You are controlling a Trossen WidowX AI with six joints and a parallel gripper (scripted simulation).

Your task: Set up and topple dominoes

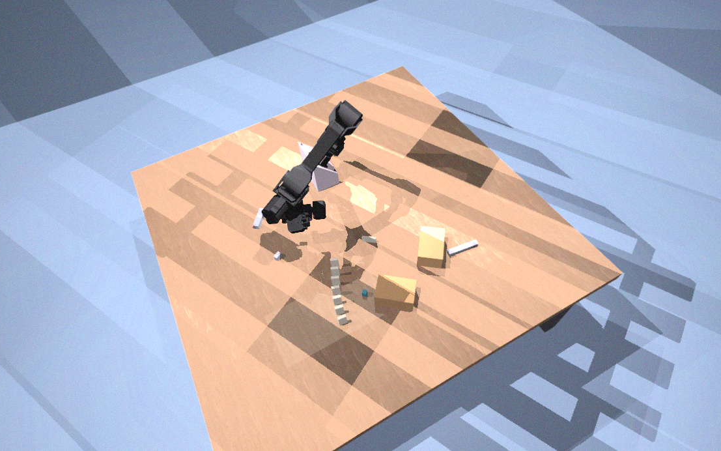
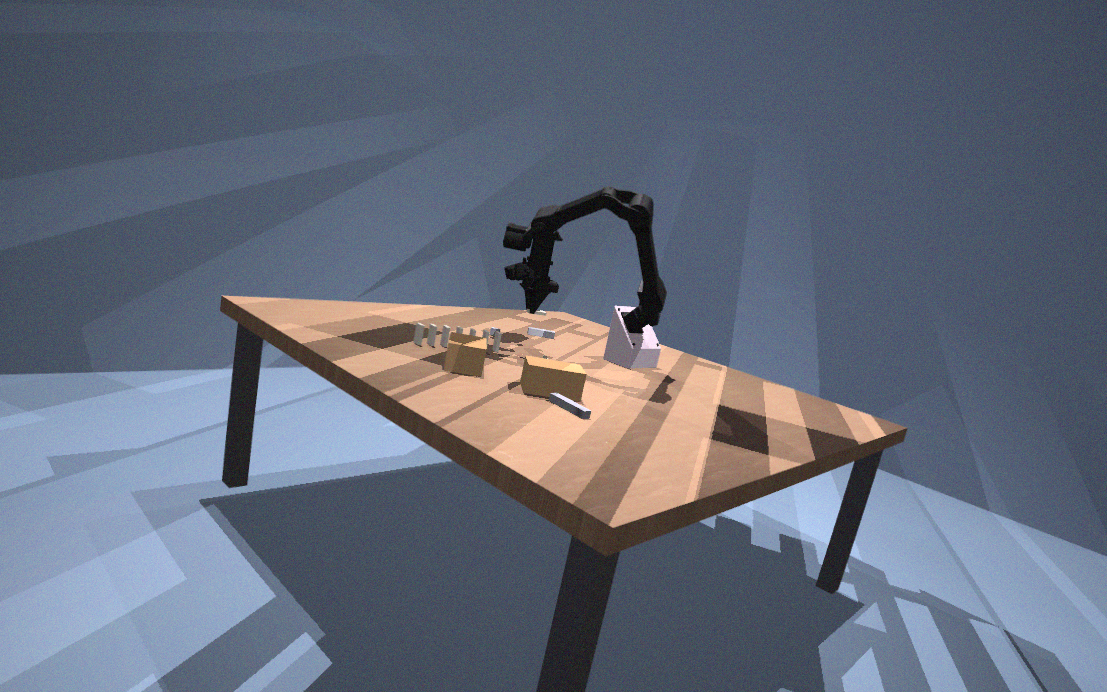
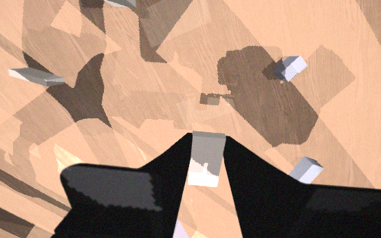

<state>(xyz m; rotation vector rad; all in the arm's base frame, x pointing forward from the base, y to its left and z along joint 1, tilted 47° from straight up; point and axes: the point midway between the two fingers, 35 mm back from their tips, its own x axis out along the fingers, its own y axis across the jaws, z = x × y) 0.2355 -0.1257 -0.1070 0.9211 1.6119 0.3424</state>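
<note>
Several pale dominoes (image 1: pixel 336 290) (image 2: pixel 432 335) stand upright in a row; part of the row is hidden behind a yellow block in the exterior view. My gripper (image 3: pixel 207 139) (image 2: pixel 532 309) is shut on a pale domino (image 3: pixel 206 155), which is held above the table between the fingertips. The arm hides the held domino in the top view. The gripper is off the arm-side end of the row. Another pale domino (image 1: pixel 368 239) (image 3: pixel 36 76) lies flat near that end, on the other side from the small lilac block.
Two yellow blocks (image 1: pixel 432 247) (image 1: pixel 395 292) stand beside the row, with a teal cube (image 1: pixel 364 292) between row and nearer block. A small lilac block (image 1: pixel 277 255) (image 3: pixel 291 68) and a lilac bar (image 1: pixel 258 218) (image 2: pixel 540 332) lie near my gripper. Another bar (image 1: pixel 462 247) (image 2: pixel 570 405) lies beyond the yellow blocks.
</note>
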